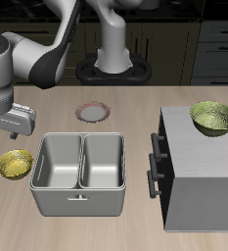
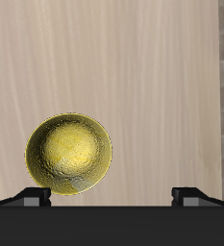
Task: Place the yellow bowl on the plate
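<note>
The round, glossy yellow bowl (image 1: pixel 15 165) with a speckled inside sits on the wood-grain worktop (image 1: pixel 86 230), beside the grey metal two-compartment bin (image 1: pixel 79 174). The end effector (image 1: pixel 18 125) hangs above it, spread wide and empty. Only the exterior view shows the flat pink-rimmed plate (image 1: pixel 93 113), farther back.

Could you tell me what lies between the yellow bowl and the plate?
A corner of the metal bin; otherwise bare table between yellow bowl and plate, exterior view.

Even, soft light falls from overhead; the table (image 1: pixel 135 103) is bright, the room's back dim. Short, faint shadows. A glossy glint sits inside the yellow bowl (image 2: pixel 69 154) toward six o'clock. Renders are coarse, slightly soft, undistorted.
</note>
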### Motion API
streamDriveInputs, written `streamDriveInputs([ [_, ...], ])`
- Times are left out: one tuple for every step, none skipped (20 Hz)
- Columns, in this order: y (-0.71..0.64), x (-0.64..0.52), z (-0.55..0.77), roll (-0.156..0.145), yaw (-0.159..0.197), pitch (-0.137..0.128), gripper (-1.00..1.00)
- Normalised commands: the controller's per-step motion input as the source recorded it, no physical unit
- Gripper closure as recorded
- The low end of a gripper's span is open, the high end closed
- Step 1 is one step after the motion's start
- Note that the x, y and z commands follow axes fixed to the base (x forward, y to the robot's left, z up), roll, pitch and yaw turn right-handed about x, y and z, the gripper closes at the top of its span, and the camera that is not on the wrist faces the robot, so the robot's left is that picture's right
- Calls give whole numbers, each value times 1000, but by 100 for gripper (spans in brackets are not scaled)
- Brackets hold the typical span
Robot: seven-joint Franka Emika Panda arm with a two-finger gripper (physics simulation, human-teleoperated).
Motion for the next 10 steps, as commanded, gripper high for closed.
streamDriveInputs([
  [-6,-21,-251,-4,-37,29,-100],
  [36,-27,-256,6,-5,26,-100],
  [-71,-18,-295,-11,-15,30,-100],
  [-5,-33,-299,-12,1,33,-100],
  [-178,-111,-319,-3,-71,23,-100],
  [20,39,-392,-33,-44,36,-100],
  [-38,-54,-367,-26,28,42,-100],
  [62,11,-323,60,-47,23,-100],
  [23,16,-306,-14,1,37,-100],
  [26,-13,-235,-16,33,18,-100],
])
